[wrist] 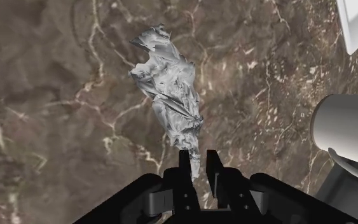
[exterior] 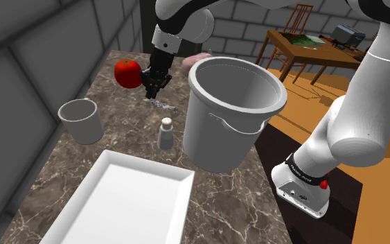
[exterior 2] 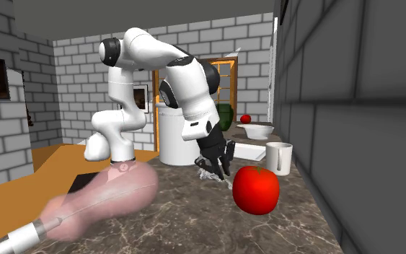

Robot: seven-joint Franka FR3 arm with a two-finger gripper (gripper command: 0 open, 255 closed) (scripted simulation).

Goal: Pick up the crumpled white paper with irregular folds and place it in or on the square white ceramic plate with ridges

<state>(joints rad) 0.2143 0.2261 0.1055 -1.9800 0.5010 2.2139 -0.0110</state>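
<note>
Crumpled paper (wrist: 170, 95) on counter, off plate (exterior: 120, 204)

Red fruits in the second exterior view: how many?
2. One fruit sits on the counter beside the end effector; the other far back, beyond the bowl. Others may be hidden.

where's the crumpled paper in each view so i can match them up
Shoulder view: the crumpled paper lies upper middle on the marble counter, just under the claw, between the red apple and the white bucket.
Second exterior view: centre, at the claw's tip, left of the apple.
Wrist view: middle, its near end under the claw.
Shared landmark: the claw.
</note>
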